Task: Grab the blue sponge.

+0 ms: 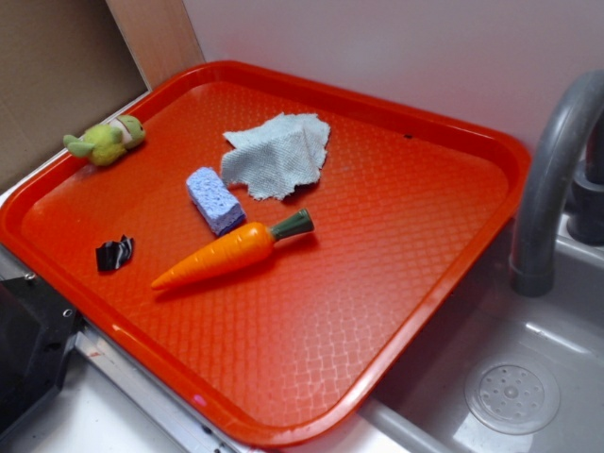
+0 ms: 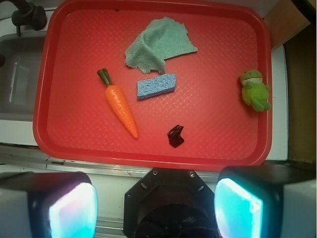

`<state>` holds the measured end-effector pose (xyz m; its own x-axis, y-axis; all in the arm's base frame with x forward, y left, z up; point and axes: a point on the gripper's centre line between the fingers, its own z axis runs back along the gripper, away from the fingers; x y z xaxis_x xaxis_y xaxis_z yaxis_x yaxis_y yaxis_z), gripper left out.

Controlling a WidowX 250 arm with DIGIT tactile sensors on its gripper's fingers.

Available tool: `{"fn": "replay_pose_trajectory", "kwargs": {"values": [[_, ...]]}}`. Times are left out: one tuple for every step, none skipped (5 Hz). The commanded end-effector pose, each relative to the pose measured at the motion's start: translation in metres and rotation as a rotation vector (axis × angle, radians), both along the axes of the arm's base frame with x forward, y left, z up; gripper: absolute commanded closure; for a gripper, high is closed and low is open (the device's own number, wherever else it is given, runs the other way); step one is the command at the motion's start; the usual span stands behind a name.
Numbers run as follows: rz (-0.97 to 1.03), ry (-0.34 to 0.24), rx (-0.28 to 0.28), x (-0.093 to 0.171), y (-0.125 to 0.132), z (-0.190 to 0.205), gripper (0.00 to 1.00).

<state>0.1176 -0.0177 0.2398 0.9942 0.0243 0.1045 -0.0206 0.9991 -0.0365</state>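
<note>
The blue sponge (image 2: 156, 86) lies near the middle of the red tray (image 2: 74, 148), between the toy carrot (image 2: 120, 105) and the grey-blue cloth (image 2: 158, 45), just beside both, though whether it touches the cloth's edge cannot be told. In the wrist view the tool (image 2: 156, 208) hangs well back from the tray with its 2 fingers (image 2: 237, 208) spread wide and nothing between them. The sponge sits almost straight ahead of the tool, its long axis running roughly across the view with a slight tilt, so the coming move is likely forward and down, with the wrist turned so the fingers close across the short sides.
</note>
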Motion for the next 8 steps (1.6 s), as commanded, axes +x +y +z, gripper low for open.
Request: {"fn": "replay_pose_trajectory", "kwargs": {"values": [[0.000, 0.000, 0.000, 0.000, 0.000, 0.000, 0.00], [0.244, -0.018, -0.037, 0.012, -0.005, -0.008, 0.00], [0.493, -0.042, -0.057, 0.032, -0.003, -0.024, 0.00], [0.742, -0.095, -0.049, 0.056, 0.006, -0.044, 0.00], [0.991, -0.123, -0.045, 0.077, 0.017, -0.067, 0.00], [1.062, -0.157, 0.031, 0.084, 0.013, -0.088, 0.00], [1.095, -0.156, 0.048, 0.088, 0.011, -0.109, 0.00], [1.096, -0.176, 0.099, 0.095, 0.009, -0.131, 0.00]]}}
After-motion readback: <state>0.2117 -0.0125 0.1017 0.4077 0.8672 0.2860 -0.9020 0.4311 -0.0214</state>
